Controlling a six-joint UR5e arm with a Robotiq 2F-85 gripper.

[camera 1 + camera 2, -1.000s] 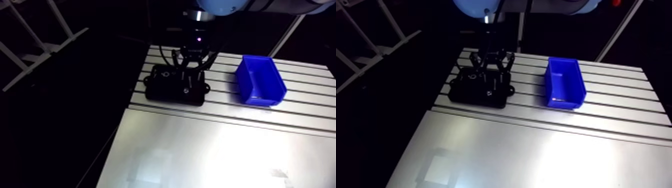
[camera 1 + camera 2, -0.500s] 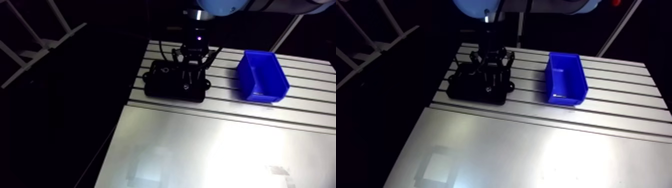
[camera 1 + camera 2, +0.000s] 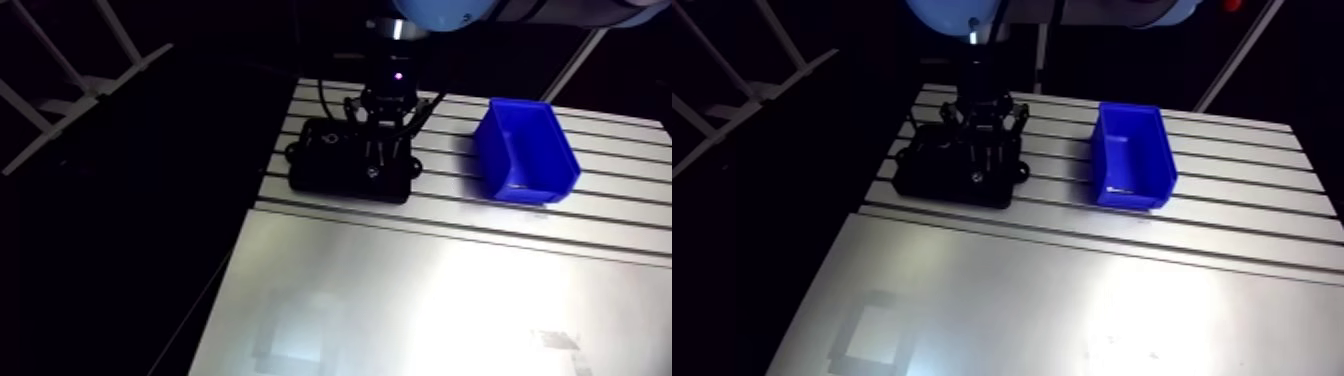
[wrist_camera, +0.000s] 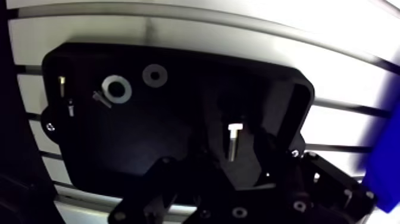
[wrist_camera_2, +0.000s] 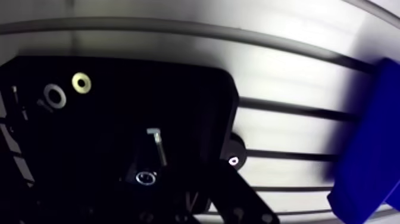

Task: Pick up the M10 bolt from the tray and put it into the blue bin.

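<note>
In the wrist view a silver M10 bolt lies on the floor of the black tray, its head pointing away from the wrist. My gripper is low over the tray and open, one dark finger on each side of the bolt with a gap to it. In the arm view the gripper reaches down into the tray. The blue bin stands on the slotted table to the right of the tray, and I can see a small silver piece inside it.
Two washers and a few small screws lie in the tray's far corner. The tray sits near the left edge of the slotted table. A smooth metal plate covers the front of the table.
The gripper has come down a little closer to the tray floor around the bolt. The arm view has shifted slightly with the arm; tray and bin stay put.
</note>
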